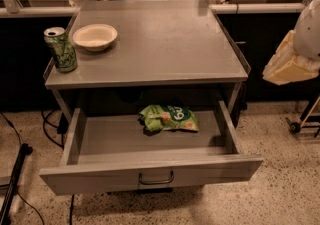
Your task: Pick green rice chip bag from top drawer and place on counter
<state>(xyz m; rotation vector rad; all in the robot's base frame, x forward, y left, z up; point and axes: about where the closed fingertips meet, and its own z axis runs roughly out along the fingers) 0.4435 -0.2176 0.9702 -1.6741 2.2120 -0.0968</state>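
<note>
Dim warm overhead light, soft sheen on counter [165, 44], shadow in top drawer [107, 141], gripper [286, 65] pale at rt edge

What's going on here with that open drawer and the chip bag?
A robot is meant to take the green rice chip bag from the top drawer and set it on the counter. The bag lies untouched in the open drawer, near its back. The robot's pincer hangs at the right edge of the view, beside the counter, away from the bag. A green can and a white bowl stand on the counter's left side.
</note>
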